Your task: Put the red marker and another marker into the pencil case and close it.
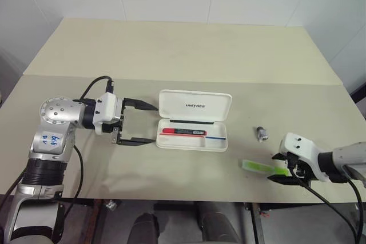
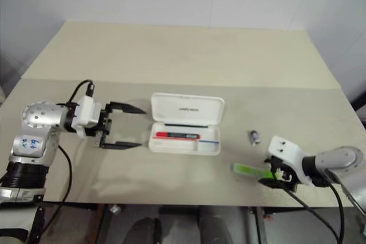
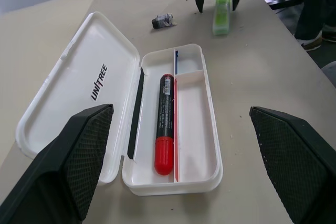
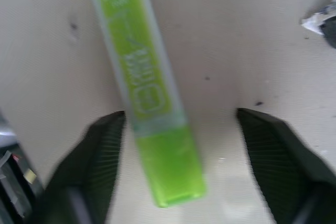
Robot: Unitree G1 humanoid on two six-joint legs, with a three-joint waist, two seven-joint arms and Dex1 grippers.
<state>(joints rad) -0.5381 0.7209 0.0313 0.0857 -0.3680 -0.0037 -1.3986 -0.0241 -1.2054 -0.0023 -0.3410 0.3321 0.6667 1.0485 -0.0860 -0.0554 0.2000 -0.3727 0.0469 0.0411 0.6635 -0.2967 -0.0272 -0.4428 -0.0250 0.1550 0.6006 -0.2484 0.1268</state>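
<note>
The green highlighter (image 4: 144, 85) lies flat on the counter (image 1: 189, 55), right of the open pencil case (image 1: 194, 120). It is judged light, rigid and smooth-sided; grip across its narrow width near mid-length. The right gripper (image 4: 178, 145) straddles its near end, fingers apart, not clamped. The left gripper (image 1: 140, 124) stands just beside the case, fingers wide apart, empty. The left wrist view shows the red marker (image 3: 165, 123) in the case's long compartment; the right wrist view shows the highlighter's printed label
</note>
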